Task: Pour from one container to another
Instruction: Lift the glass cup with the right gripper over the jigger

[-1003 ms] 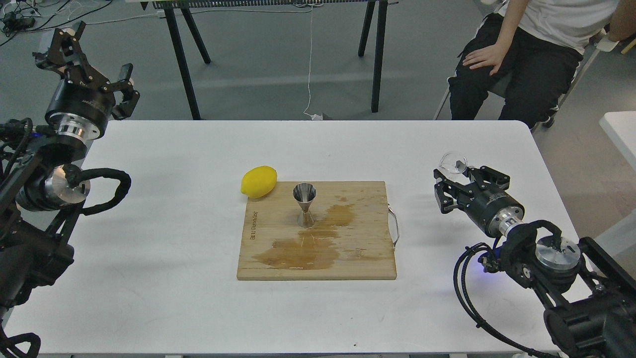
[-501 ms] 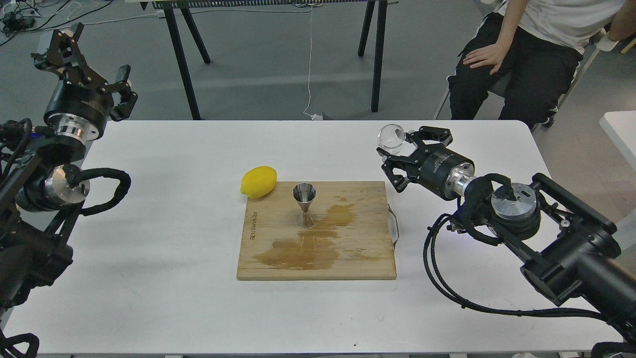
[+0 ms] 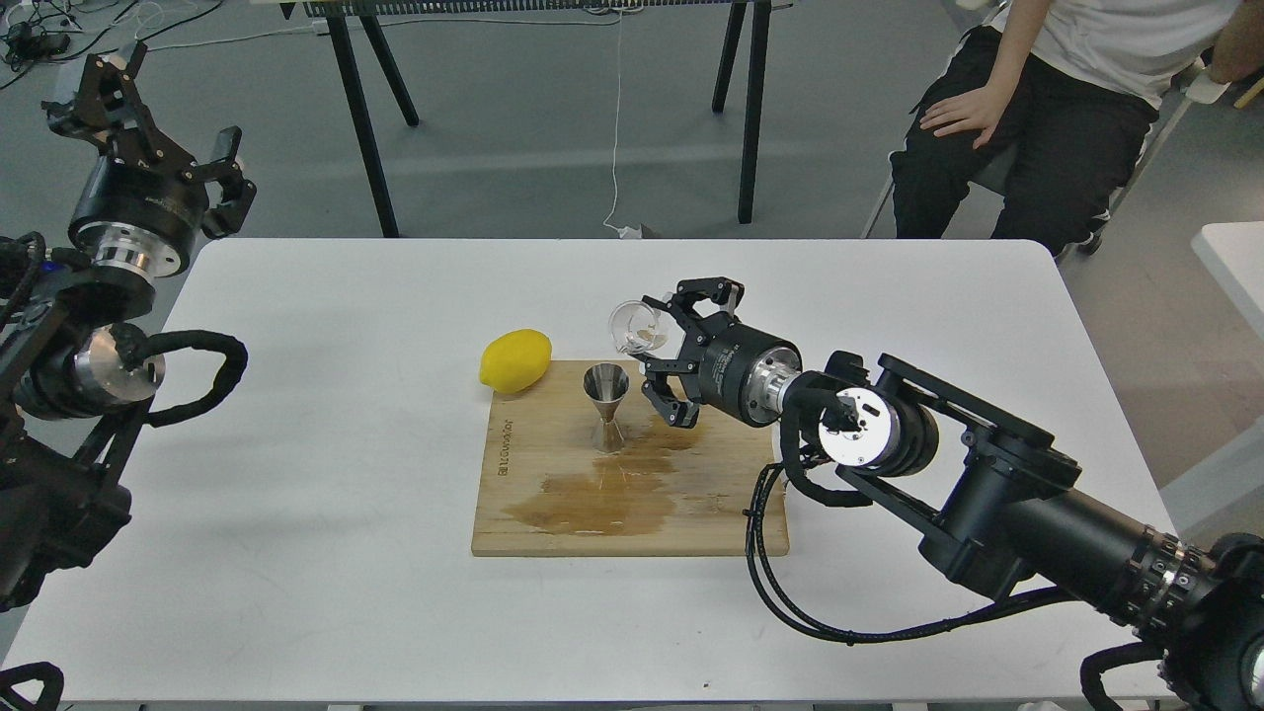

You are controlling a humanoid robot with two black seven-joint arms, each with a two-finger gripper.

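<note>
The steel jigger (image 3: pixel 605 406) stands upright on the wooden cutting board (image 3: pixel 553 513), which carries a dark wet stain. My right gripper (image 3: pixel 654 341) is shut on the clear glass cup (image 3: pixel 633 327), held in the air just up and to the right of the jigger's mouth and tipped toward it. A little pale liquid shows inside the cup. My left gripper (image 3: pixel 138 109) hangs raised beyond the table's far left corner with its fingers spread and nothing between them.
A yellow lemon (image 3: pixel 514 360) lies at the board's back left corner. The board has a metal handle on its right side, partly behind my right arm. A seated person (image 3: pixel 1047 109) is beyond the far right edge, with stand legs behind the table.
My right arm has swung left across the table carrying the glass cup, from the right edge to just beside the jigger. The left gripper drifted slightly left.
</note>
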